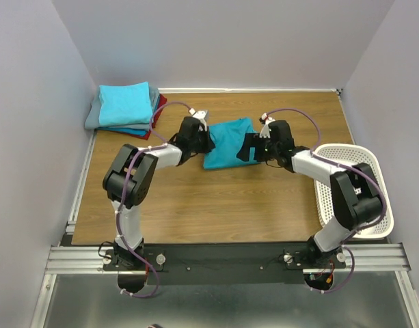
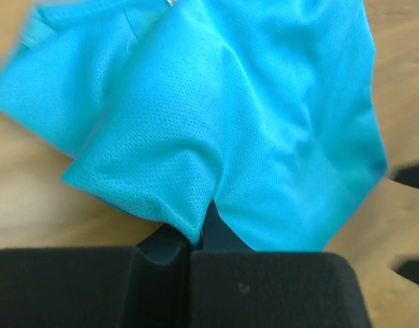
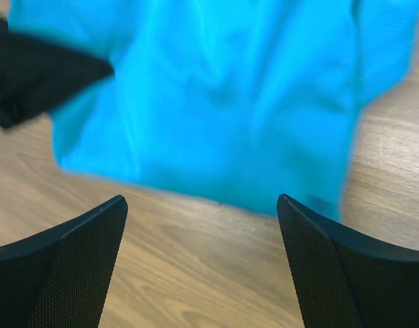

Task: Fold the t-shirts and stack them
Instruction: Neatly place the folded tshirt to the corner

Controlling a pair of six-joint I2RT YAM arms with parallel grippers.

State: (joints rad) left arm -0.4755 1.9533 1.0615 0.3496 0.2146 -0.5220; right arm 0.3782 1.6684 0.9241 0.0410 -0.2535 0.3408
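Where the top external view looked down on the wooden surface [image 1: 216,205], a teal t-shirt [image 1: 227,140] lay partly folded at mid-surface between the two arms. The left claw [image 1: 209,142] met its left edge and the right claw [image 1: 250,147] its right edge. A stack of folded t-shirts [image 1: 125,106] sat in the far left corner, light turquoise on top. A white perforated basket [image 1: 373,171] stood at the right edge.

Left wrist view: the left claw [image 2: 197,236] was closed, pinching a fold of the teal t-shirt [image 2: 264,123] at its near hem.

Right wrist view: the right claw [image 3: 201,203] stood wide, its fingers [image 3: 86,246] over bare wood just short of the teal t-shirt [image 3: 216,89], gripping nothing.
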